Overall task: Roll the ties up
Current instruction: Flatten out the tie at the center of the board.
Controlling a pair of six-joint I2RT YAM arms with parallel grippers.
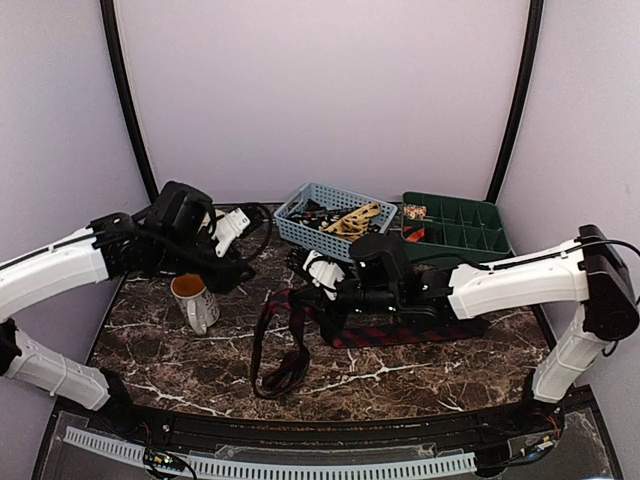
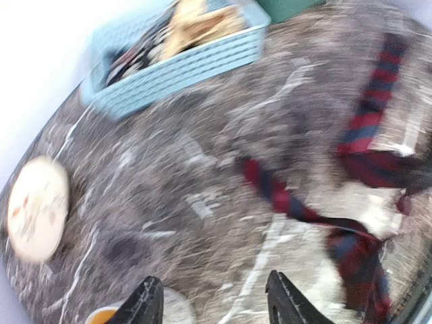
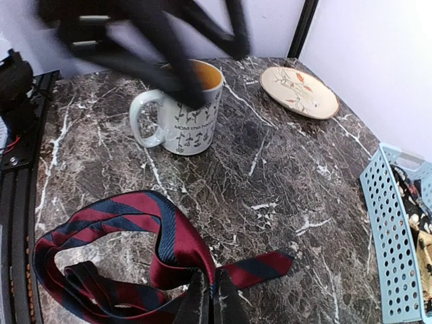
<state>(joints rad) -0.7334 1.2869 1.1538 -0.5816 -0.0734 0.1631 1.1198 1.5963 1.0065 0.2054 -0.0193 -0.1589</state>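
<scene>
The red-striped tie (image 3: 172,233) hangs in a loose loop from the right gripper just right of the mug (image 3: 181,111), with the rest on the table. The right gripper (image 3: 210,297) has its fingers pressed together on a fold of the fabric, holding it up well above the table. Just over the mug, the left gripper (image 2: 214,300) hangs with fingers spread. As far as the blurred view shows, it holds nothing and is free to feed the loose length.

Dark marble table (image 1: 180,352). Mug (image 1: 195,300), striped tie (image 1: 298,350) and round plate (image 3: 299,91) lie on it. Blue basket (image 1: 300,234) and green tray (image 1: 480,232) sit at the far edge.
</scene>
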